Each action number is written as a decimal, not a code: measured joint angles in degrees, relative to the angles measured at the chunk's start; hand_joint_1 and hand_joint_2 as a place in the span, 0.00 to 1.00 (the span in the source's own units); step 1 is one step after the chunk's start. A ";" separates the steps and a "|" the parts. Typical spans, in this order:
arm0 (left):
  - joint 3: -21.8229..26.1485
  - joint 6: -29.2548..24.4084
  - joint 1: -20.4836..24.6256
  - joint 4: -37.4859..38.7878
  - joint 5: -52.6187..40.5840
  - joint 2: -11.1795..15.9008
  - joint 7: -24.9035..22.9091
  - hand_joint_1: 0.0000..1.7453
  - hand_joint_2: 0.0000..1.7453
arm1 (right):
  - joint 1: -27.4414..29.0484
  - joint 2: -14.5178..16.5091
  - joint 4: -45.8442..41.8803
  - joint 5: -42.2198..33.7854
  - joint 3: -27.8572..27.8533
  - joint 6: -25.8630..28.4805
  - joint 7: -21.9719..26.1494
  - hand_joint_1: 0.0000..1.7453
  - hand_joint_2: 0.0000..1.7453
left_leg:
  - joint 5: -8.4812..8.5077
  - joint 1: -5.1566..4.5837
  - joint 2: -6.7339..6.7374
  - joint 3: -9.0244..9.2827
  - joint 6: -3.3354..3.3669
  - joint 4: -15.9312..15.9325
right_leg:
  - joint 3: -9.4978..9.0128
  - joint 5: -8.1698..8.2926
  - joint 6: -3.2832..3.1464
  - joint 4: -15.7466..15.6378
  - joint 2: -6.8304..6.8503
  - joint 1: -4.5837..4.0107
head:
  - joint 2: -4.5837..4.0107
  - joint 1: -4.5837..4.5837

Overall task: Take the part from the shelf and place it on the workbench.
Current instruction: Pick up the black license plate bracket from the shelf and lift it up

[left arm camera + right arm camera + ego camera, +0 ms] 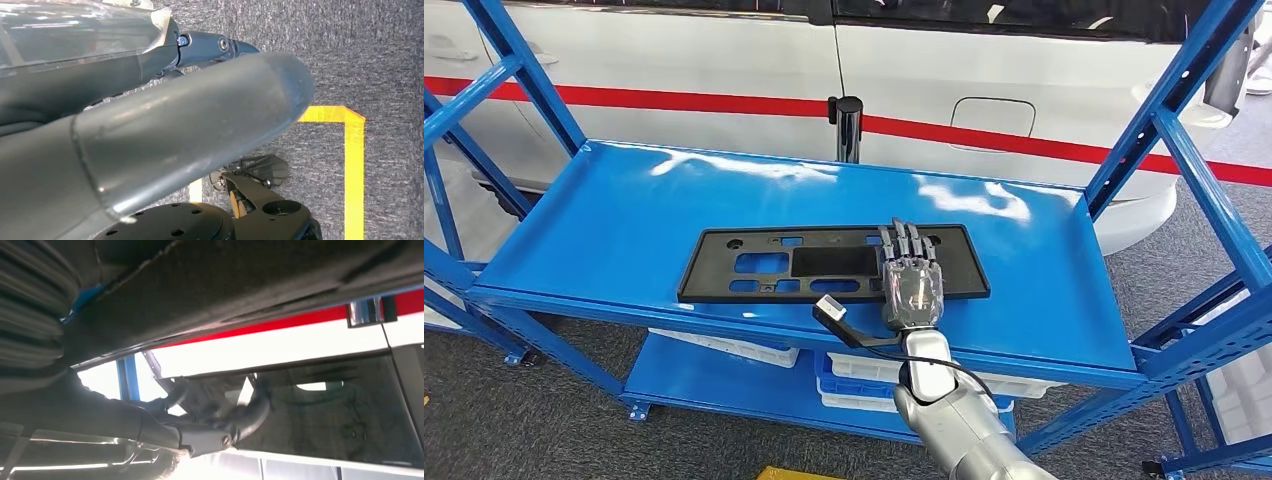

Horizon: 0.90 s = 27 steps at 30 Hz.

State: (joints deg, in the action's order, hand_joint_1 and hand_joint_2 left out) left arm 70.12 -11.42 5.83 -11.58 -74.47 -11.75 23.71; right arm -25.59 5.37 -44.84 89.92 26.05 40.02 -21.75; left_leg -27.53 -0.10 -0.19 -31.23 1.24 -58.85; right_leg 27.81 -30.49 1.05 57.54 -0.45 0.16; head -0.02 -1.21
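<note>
Blue metal shelf point(624, 230) parked in front of a white car point(984, 60). Black plate-holder part point(764, 265) lies flat mid-frame on the shelf; right hand point(911, 285) rests on its right end, fingers slightly bent and spread. Not lifted yet, so nearly everything's left.

Left robot hand over grey carpet floor

The left robot hand point(165, 135) hangs above the grey carpet floor point(380, 60), its thick grey thumb stretched across the view, darker fingers point(215, 47) behind it; yellow tape point(354, 165) marks a corner on the carpet.
</note>
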 joint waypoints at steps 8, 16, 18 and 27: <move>-0.03 0.09 -0.11 0.14 -1.14 -1.33 -0.26 0.00 0.00 | 2.78 -1.68 -1.88 0.00 -0.05 -0.10 -2.08 0.99 1.00 | -0.10 -0.01 -0.21 0.01 0.09 -0.01 | -0.14 -0.16 0.14 -0.10 0.18 0.01 | 0.00 -0.01; -0.20 0.31 -0.56 0.37 -2.33 -2.05 -0.75 0.00 0.00 | 9.98 -4.82 -11.49 -0.02 -4.62 0.02 1.35 0.99 1.00 | -0.16 0.01 -1.13 0.03 0.22 0.00 | -0.76 -0.41 0.36 -0.65 1.00 0.00 | 0.00 -0.01; -0.21 0.09 -0.71 0.43 -2.39 -2.35 -0.96 0.00 0.00 | 12.24 -5.58 -14.53 -0.02 -6.30 0.02 2.04 0.99 1.00 | -0.19 0.03 -1.32 0.02 0.28 0.00 | -0.95 -0.46 0.36 -0.85 1.17 0.00 | 0.00 -0.01; -1.03 -0.30 -1.04 0.69 -3.11 -2.74 -1.27 0.00 0.00 | 23.78 -5.01 -28.93 -0.99 -15.13 0.08 10.84 1.00 1.00 | -0.42 0.01 -1.59 -0.35 0.56 0.01 | -1.07 -0.47 0.36 -1.43 1.43 0.00 | 0.00 0.01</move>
State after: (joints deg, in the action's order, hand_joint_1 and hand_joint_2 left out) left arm 69.09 -11.72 4.79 -10.90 -77.58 -14.49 22.45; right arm -1.81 0.35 -73.78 88.92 10.92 40.10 -10.91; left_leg -27.95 -0.09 -1.78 -31.58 1.80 -58.84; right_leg 26.74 -30.96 1.41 56.11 0.98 0.16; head -0.02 -1.20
